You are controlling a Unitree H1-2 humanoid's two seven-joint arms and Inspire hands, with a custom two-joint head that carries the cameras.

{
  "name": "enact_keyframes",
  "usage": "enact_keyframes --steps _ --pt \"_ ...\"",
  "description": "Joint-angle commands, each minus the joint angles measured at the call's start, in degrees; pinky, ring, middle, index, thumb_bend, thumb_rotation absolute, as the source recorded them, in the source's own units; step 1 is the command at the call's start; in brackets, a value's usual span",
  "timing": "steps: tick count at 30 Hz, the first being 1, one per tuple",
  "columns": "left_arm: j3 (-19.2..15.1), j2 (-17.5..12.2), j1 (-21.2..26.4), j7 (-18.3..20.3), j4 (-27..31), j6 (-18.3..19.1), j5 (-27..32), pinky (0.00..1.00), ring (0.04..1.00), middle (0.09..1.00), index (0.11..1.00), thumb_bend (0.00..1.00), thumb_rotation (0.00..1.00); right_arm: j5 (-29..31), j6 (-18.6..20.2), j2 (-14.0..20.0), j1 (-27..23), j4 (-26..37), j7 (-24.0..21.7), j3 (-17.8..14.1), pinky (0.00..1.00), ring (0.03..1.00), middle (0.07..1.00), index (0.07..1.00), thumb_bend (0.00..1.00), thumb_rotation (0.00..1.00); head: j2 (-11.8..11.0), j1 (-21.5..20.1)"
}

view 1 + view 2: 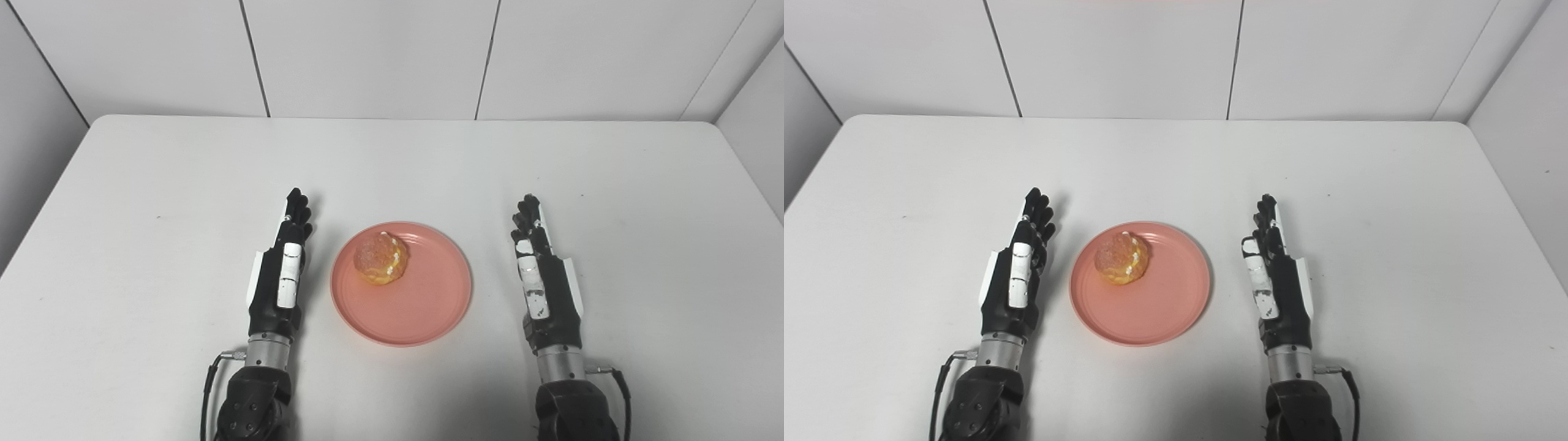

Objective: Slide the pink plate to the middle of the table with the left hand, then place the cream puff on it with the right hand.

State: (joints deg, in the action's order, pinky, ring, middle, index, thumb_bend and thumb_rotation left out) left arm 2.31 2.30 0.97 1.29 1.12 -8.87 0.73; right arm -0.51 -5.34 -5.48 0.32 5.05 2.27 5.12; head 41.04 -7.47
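A pink plate [422, 306] lies near the middle of the white table, toward the front. The golden cream puff [381, 258] rests on the plate's upper left part. My left hand [283, 269] stands just left of the plate, fingers stretched straight and pointing away, holding nothing. On the plate's other side my right hand [539, 275] mirrors it, a short gap from the rim, also open and empty. Neither hand touches the plate or the puff.
The white table [153, 184] ends at white wall panels along the back and both sides. A cable loops from each wrist near the front edge.
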Motion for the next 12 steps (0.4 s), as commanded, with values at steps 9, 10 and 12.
enact_keyframes --steps 9,10,12 --pt "0.9 -1.9 -2.3 2.0 0.4 2.2 0.6 1.0 1.0 1.0 1.0 0.73 1.0 2.4 1.7 -0.6 0.0 2.6 -1.1 0.2 1.0 1.0 1.0 1.0 0.62 0.89 1.1 -0.2" --pt "0.8 -2.1 -2.3 2.3 0.3 2.3 0.9 1.0 1.0 1.0 1.0 0.74 1.0 2.4 2.3 -0.6 0.1 2.9 -1.1 0.2 1.0 1.0 1.0 1.0 0.62 0.9 1.1 -0.2" --pt "0.8 -2.4 -2.4 2.9 0.2 2.6 1.7 1.0 1.0 1.0 1.0 0.74 1.0 2.2 3.0 -0.7 0.3 3.5 -1.0 0.4 1.0 1.0 1.0 1.0 0.62 0.9 1.4 -0.1"
